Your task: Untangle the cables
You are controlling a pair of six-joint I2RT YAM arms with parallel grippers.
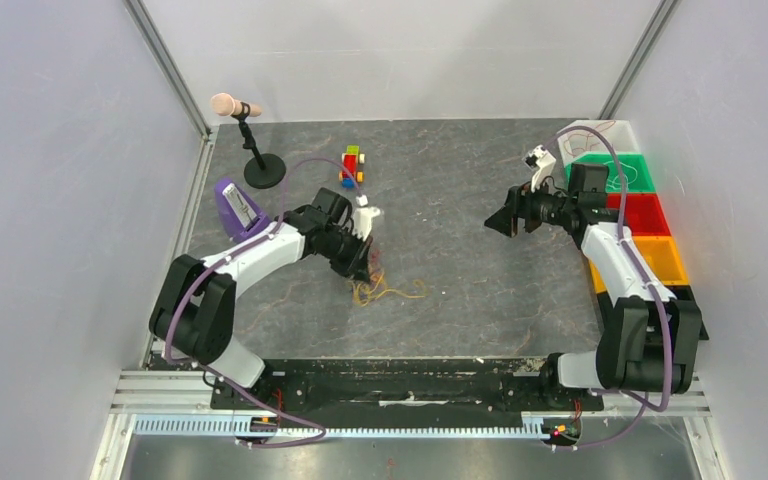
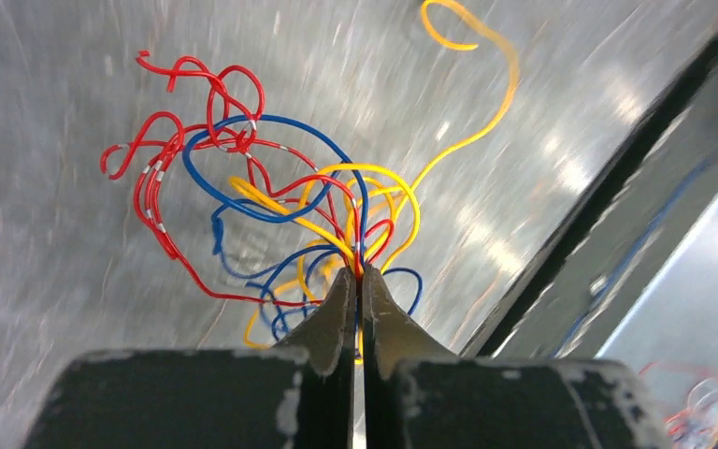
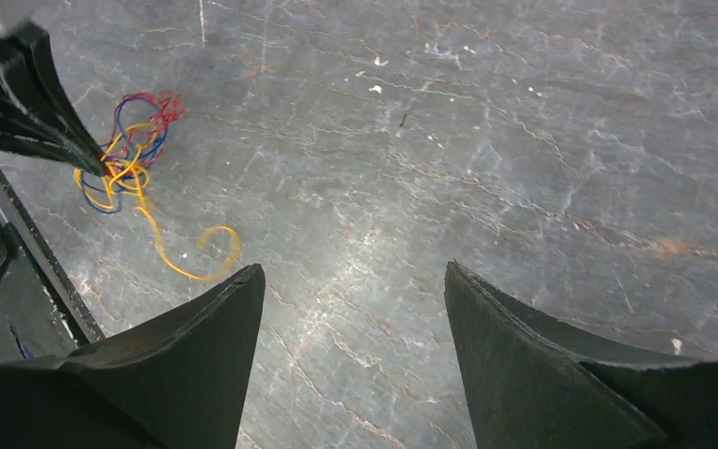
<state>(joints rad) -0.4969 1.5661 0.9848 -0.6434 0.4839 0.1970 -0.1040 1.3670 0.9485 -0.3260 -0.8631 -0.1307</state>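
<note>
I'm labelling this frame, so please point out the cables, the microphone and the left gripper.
cables [image 3: 127, 165], right wrist view, on the dense knot of loops.
microphone [image 1: 228, 104], top external view, on its pink head.
left gripper [image 2: 357, 277], left wrist view, between its closed fingertips.

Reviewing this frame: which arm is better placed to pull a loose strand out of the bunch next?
Right, probably. The left gripper is shut on the cables, anchoring them. The right gripper is open, empty, and faces the trailing yellow strand.
</note>
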